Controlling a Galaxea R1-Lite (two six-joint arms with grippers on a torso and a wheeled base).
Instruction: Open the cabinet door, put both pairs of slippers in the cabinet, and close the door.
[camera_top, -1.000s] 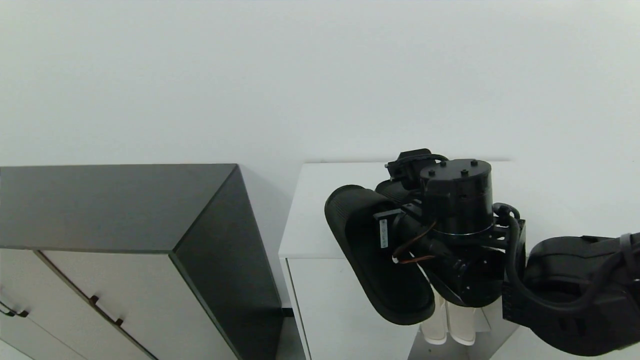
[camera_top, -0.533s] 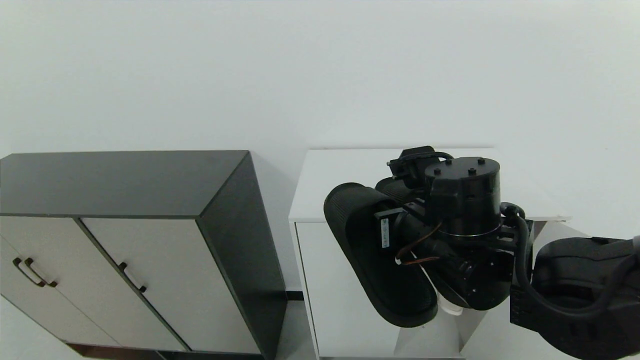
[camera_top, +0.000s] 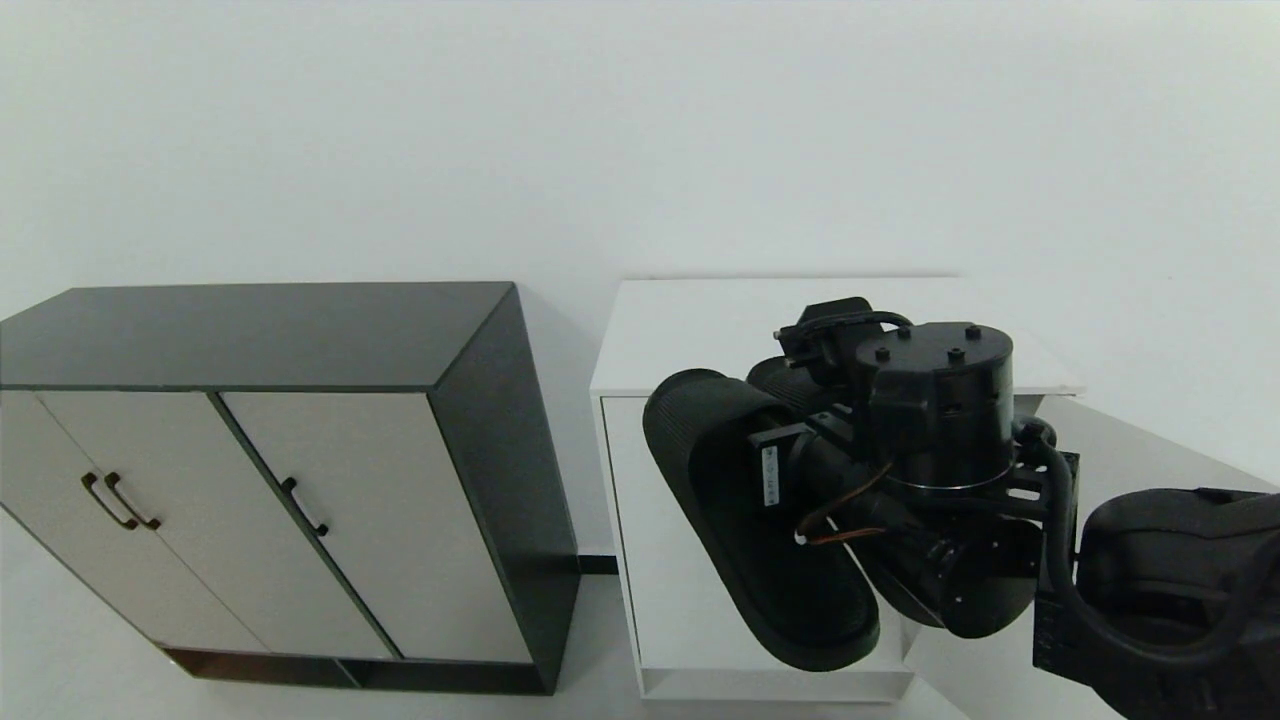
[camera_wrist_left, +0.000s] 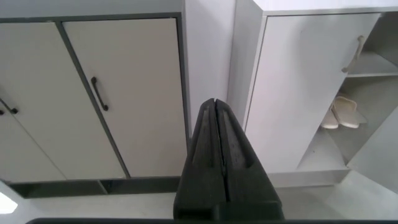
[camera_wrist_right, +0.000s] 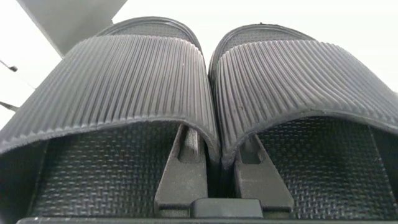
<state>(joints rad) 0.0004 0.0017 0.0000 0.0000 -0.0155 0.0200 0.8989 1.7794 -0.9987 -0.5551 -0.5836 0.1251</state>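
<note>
Right gripper (camera_wrist_right: 219, 149) clamped on the black slippers (camera_top: 760, 530): one finger under each strap, pinching the inner walls together so the pair moves as one. I'm holding them soles-out in front of the white cabinet (camera_top: 690, 330). Its door (camera_wrist_left: 376, 155) is open and the white slippers (camera_wrist_left: 344, 112) sit on a shelf inside. Left gripper (camera_wrist_left: 215, 109) is closed on nothing, low in front of the cabinet, probably saved for the door.

Ribbed black slippers (camera_top: 760, 560) hang held together before the open white cabinet (camera_top: 680, 600), white slippers (camera_wrist_left: 343, 112) shelved inside.
</note>
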